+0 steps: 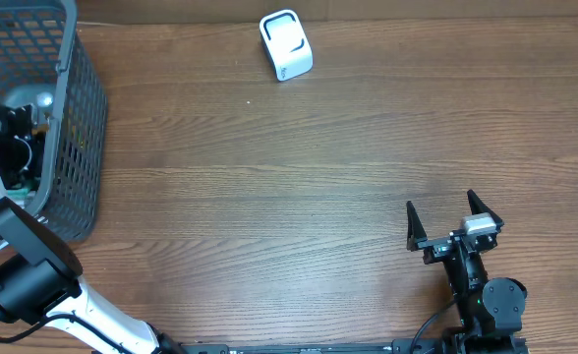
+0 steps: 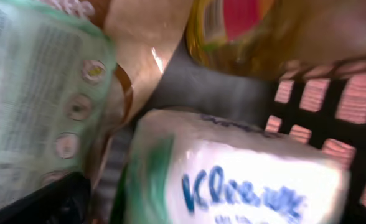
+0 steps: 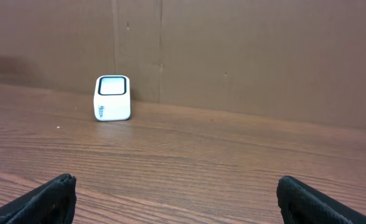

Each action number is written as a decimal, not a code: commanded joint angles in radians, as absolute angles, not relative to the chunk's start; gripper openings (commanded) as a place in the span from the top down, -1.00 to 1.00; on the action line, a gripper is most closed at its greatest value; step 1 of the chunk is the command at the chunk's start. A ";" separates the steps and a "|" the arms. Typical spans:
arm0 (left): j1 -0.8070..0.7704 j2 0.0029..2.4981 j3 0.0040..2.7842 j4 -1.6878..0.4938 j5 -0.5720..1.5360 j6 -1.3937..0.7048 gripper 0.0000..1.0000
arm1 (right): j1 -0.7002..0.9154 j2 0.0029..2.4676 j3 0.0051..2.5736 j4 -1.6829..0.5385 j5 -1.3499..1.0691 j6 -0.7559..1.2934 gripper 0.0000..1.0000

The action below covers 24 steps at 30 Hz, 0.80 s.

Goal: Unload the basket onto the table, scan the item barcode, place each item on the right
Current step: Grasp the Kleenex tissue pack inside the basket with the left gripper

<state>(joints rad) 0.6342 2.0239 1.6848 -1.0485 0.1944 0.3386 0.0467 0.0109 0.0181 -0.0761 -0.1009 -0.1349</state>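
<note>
My left gripper (image 1: 21, 136) reaches down into the grey mesh basket (image 1: 78, 118) at the table's left edge. Its wrist view is blurred. A white and green Kleenex tissue pack (image 2: 245, 180) fills the lower frame right under the gripper. One black finger (image 2: 46, 202) shows far out at the bottom left, so the jaws stand wide and grip nothing. The white barcode scanner (image 1: 286, 44) stands at the back centre, also in the right wrist view (image 3: 112, 98). My right gripper (image 1: 454, 221) rests open and empty near the front right.
The basket also holds a pale green printed packet (image 2: 33, 93), a brown pouch (image 2: 139, 50) and a yellow bottle (image 2: 251, 31). Dark basket mesh (image 2: 332, 99) is close on the right. A brown cardboard wall (image 3: 245, 56) backs the table.
</note>
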 commanded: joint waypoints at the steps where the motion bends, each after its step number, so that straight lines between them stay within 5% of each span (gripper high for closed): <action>1: 0.627 2.040 1.639 -1.024 0.210 0.328 -0.86 | 0.051 0.004 0.008 -0.074 -0.107 -0.139 -1.00; 16: 0.627 2.040 1.607 -0.970 0.206 0.328 -0.48 | 0.051 0.004 0.008 -0.074 -0.107 -0.139 -1.00; 24: 0.627 2.038 1.631 -0.974 0.200 0.305 0.04 | 0.051 0.004 0.008 -0.074 -0.107 -0.139 -1.00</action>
